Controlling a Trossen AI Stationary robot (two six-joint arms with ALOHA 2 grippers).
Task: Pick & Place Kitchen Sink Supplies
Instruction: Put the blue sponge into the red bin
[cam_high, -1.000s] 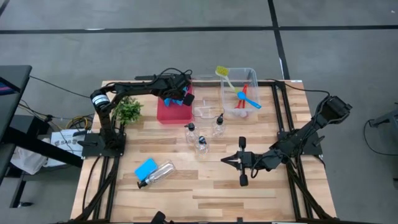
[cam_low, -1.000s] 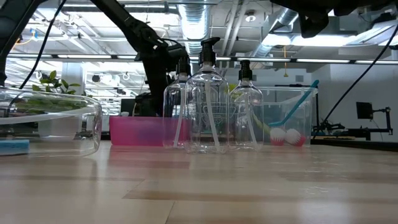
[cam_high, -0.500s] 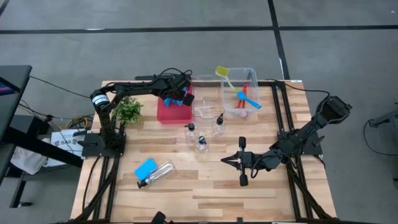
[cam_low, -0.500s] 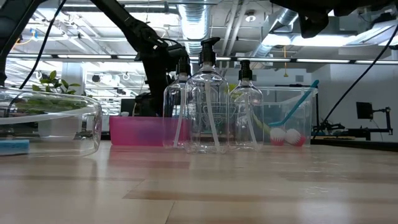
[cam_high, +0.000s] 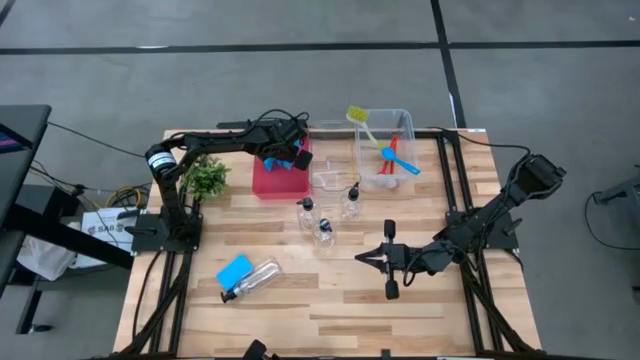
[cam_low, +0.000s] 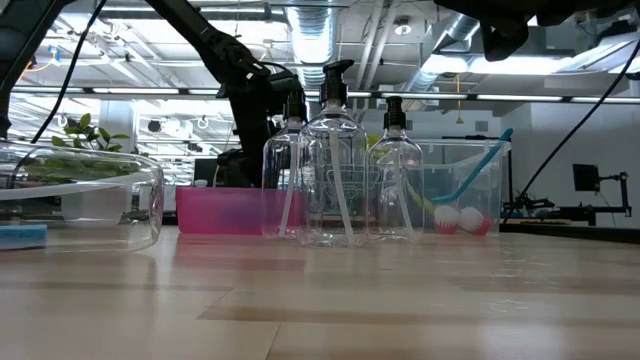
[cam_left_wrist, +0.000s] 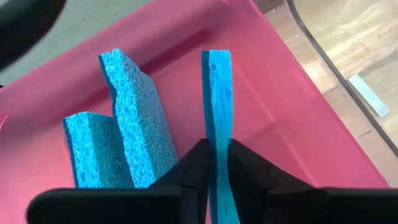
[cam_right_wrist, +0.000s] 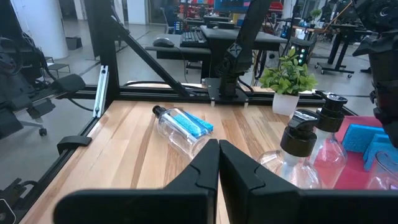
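Note:
My left gripper (cam_high: 295, 155) hangs over the red tray (cam_high: 262, 181) at the table's far side, shut on a flat blue sponge (cam_left_wrist: 219, 118). Two more blue sponges (cam_left_wrist: 121, 143) stand on edge in the tray. Three clear pump bottles (cam_high: 325, 215) stand upright mid-table. A fourth bottle (cam_high: 252, 281) lies on its side at the near left, beside another blue sponge (cam_high: 234, 268). Blue, red and yellow-green brushes (cam_high: 390, 150) stick out of a clear bin (cam_high: 404, 122). My right gripper (cam_high: 368, 256) rests shut and empty near the table's middle right. My left gripper pinches the blue sponge's two flat faces (cam_left_wrist: 216, 163) between its two fingers, with the sponge's thin edge toward the wrist camera. The sponge reaches beyond the fingertips (cam_left_wrist: 196, 155) above the tray's floor; whether its far end touches the tray, I cannot tell.
A small green plant (cam_high: 206, 177) stands left of the red tray. A second clear bin (cam_high: 331, 172) sits between the tray and the brush bin. The near right of the wooden table (cam_high: 350, 320) is bare wood.

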